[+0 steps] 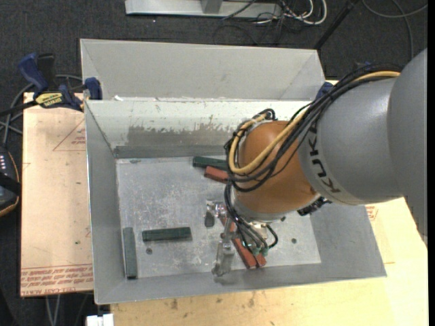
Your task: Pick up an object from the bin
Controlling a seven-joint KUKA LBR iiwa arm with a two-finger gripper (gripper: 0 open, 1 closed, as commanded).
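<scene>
My gripper (223, 248) hangs low over the bin's front middle, under the orange wrist cover. Right beside it, on its right, lies a red elongated piece (249, 255) with a small green bit (264, 246) at its far end; whether the gripper touches it is unclear. A dark green flat bar (166, 234) lies on the floor to the gripper's left, well apart from it.
A second dark green bar (128, 252) lies along the bin's left wall near the front. At the back, partly under the wrist cover, lie another dark green bar (208, 161) and a red piece (217, 174). The arm covers the bin's right side.
</scene>
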